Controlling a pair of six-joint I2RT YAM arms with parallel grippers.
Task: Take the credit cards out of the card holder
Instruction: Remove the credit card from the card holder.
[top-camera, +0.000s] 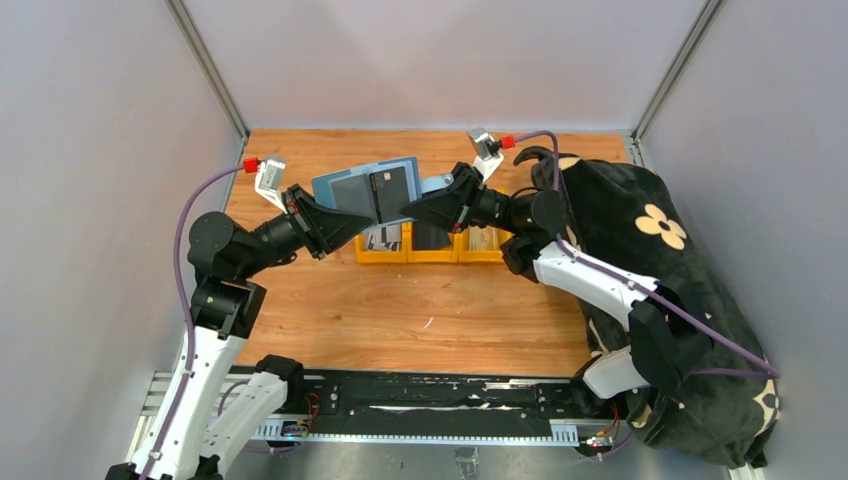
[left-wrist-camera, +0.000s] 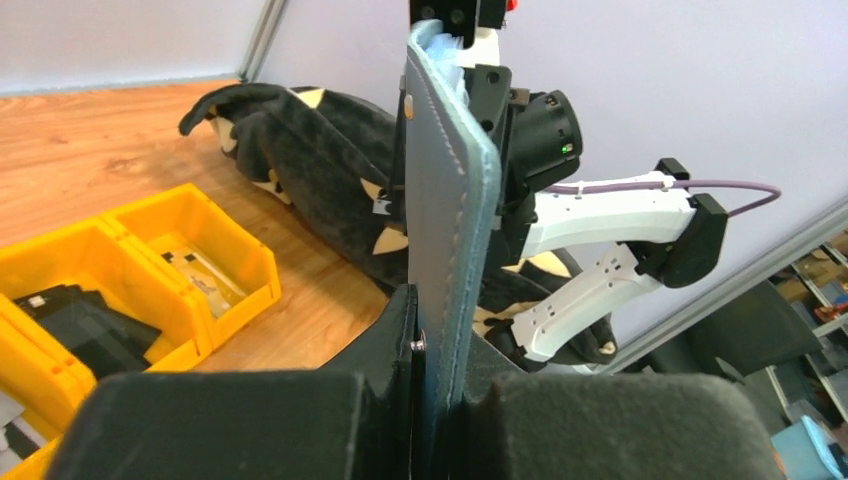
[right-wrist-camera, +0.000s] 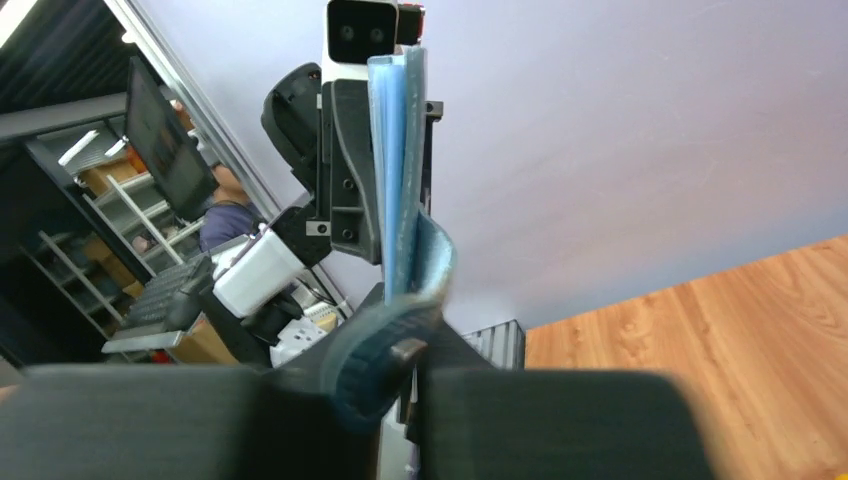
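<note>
Wooden tabletop (top-camera: 420, 310) between plain grey walls. Lifted clear of it and spanning the gap between the two claws: slate-blue card holder (top-camera: 360, 185), lying open with two dark panels on its upper face. Cannot tell whether those panels are cards.

Left claw (top-camera: 368, 215) clamped tight on the holder's near short end. Seen from its own wrist as a stitched blue edge (left-wrist-camera: 445, 200) standing upright out of the closed fingers (left-wrist-camera: 440, 350).

Right claw (top-camera: 408, 212) set against the opposite end, tips reaching onto the dark panel. From its own wrist, jaws narrow (right-wrist-camera: 410, 350), with the holder (right-wrist-camera: 400, 150) rising edge-on straight ahead and its paler snap tab curled down over one finger. Cannot tell whether pinched or merely pressed.

Directly below both claws: row of yellow bins (top-camera: 432, 258) resting on the wood. Dark card (top-camera: 432, 237) in the middle compartment, pale striped card (top-camera: 384, 238) in the compartment under the left claw, cream card (left-wrist-camera: 205, 275) in the one under the right claw.

Behind the right claw and around that arm: heap of black fabric with cream flowers (top-camera: 640, 230).
</note>
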